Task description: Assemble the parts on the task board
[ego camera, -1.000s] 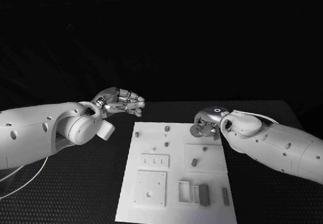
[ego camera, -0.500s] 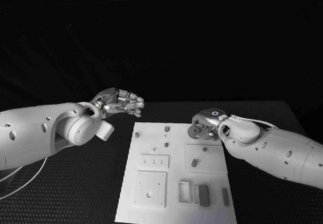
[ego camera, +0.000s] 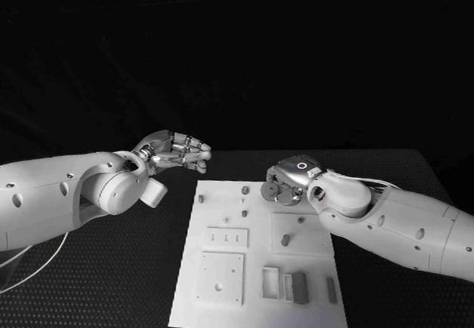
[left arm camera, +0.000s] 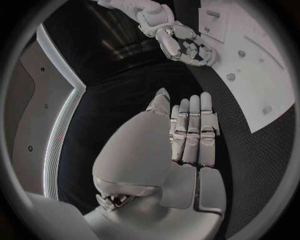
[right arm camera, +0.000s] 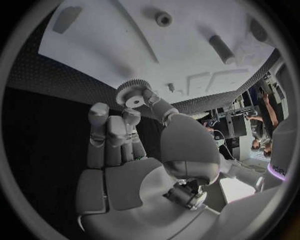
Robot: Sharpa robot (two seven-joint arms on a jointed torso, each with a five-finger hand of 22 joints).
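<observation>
- Right hand (right arm camera: 119, 150) pinches a toothed gear (right arm camera: 131, 93) between its fingers (right arm camera: 156, 102).
- The gear hangs over the board (right arm camera: 125, 45) edge.
- Pegs (right arm camera: 221, 48) stand on the board.

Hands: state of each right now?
Left hand: fingers curled in, holding nothing.
Right hand: fingers pinch a small gear above the task board.
</observation>
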